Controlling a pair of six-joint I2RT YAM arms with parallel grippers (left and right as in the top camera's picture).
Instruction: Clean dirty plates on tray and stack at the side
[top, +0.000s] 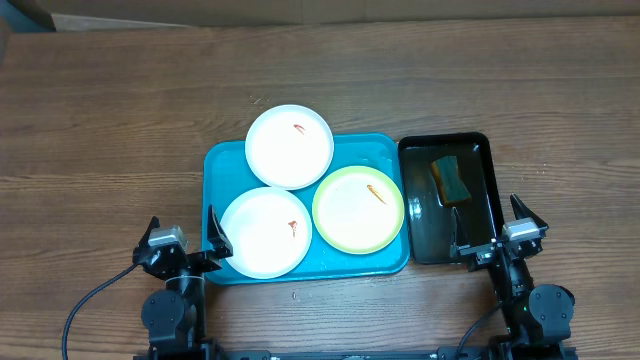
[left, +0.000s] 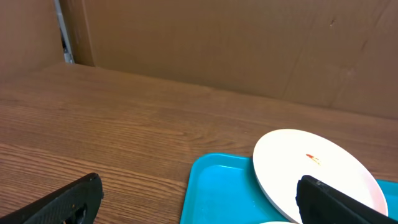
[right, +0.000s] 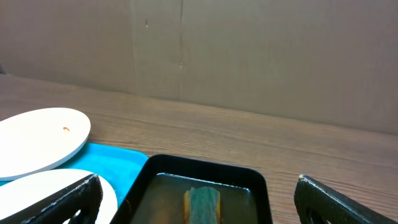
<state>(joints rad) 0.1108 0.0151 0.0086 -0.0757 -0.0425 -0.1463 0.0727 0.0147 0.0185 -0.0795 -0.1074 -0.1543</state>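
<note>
We log our left gripper: matte black, tapered fingers | silver-grey block on its wrist | our right gripper: same black, same pale block | rounded black joint housings behind each | thin black cables curling off both bases

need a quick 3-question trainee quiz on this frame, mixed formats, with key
1. True or false: each of the three plates on the blue tray has a reddish smear.
2. The sponge lies in: A) the blue tray, B) the black tray, C) a plate.
3. Fill in: the left gripper and right gripper are both ____, holding nothing.
Key: 1 true; 2 B; 3 open.
</note>
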